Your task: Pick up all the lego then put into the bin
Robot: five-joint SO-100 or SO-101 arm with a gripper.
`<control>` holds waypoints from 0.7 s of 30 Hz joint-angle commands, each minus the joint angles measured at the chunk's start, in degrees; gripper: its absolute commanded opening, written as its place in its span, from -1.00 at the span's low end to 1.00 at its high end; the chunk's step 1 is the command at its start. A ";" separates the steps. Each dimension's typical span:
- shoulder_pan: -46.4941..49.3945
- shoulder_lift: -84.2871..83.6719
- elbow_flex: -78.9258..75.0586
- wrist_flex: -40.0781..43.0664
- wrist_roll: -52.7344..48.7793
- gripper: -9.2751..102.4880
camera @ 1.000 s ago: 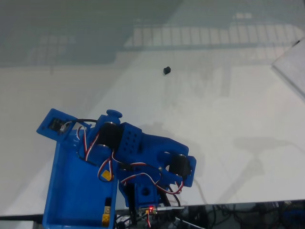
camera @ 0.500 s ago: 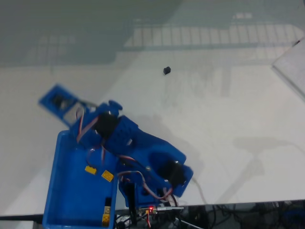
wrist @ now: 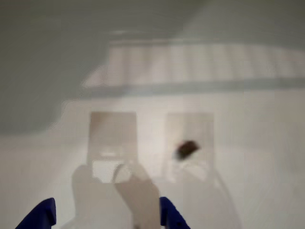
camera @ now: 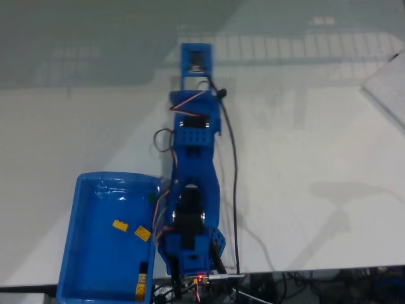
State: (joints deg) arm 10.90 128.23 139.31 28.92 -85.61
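In the fixed view, the blue bin (camera: pixel 88 253) sat at the near left corner of the white table (camera: pixel 316 190), just beside the arm's base (camera: pixel 190 250). Two yellow lego bricks (camera: pixel 120 224) lay on its glossy floor, near each other, the second (camera: pixel 143 234) toward the bin's right wall. From the base the blue arm (camera: pixel 193 164) stretched straight away across the table. The black lego brick (camera: pixel 221 94) lay on the table at the right edge of the arm's far end, and whether they touched could not be told. In the wrist view, blurred, the gripper (wrist: pixel 107 214) entered from the bottom edge, its two blue fingertips (wrist: pixel 42 215) spread apart with bare table between them. The black brick (wrist: pixel 187 148) lay ahead and to the right of the fingers, clear of both, with the gripper's shadow (wrist: pixel 133 191) on the table near it.
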 commanded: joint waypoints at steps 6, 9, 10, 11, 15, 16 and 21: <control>10.81 -13.45 -2.81 -15.12 2.55 -0.30; 13.10 -19.25 -6.59 -15.21 1.05 -0.30; 13.62 -21.18 -7.73 -15.47 0.26 -0.30; 14.06 -23.03 -8.26 -16.88 -0.53 -0.30; 13.97 -30.15 -9.93 -22.50 -2.29 -0.28; 13.62 -31.64 -11.07 -22.50 -2.20 -0.28; 11.69 -37.00 -15.12 -22.50 -0.88 -0.27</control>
State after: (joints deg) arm 24.26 91.67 128.67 7.38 -86.92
